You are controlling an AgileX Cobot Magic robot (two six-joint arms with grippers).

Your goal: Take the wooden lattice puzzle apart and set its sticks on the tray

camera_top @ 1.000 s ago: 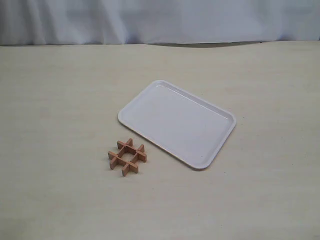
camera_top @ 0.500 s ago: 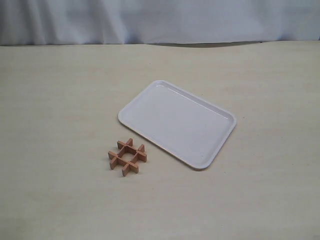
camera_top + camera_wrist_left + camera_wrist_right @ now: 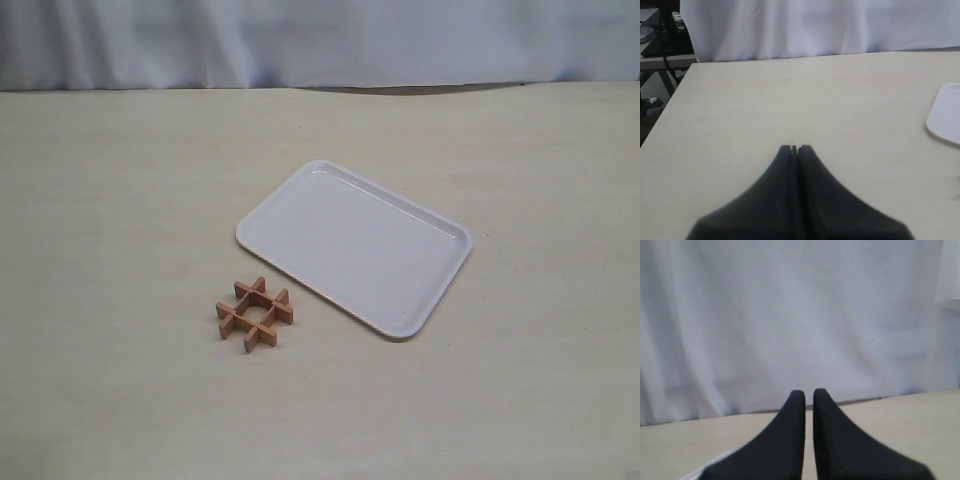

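Puzzle [image 3: 255, 313] assembled, lying just beside the tray [image 3: 355, 245], not touching its long edge. Left gripper [image 3: 794, 148] pressed together, empty. Right gripper [image 3: 809, 392] a narrow slit, empty.

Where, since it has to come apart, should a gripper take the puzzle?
Probably by one jutting stick end, coming straight down. The puzzle lies flat on the table, so only the ends that stick out past the crossings offer two free side faces to pinch.
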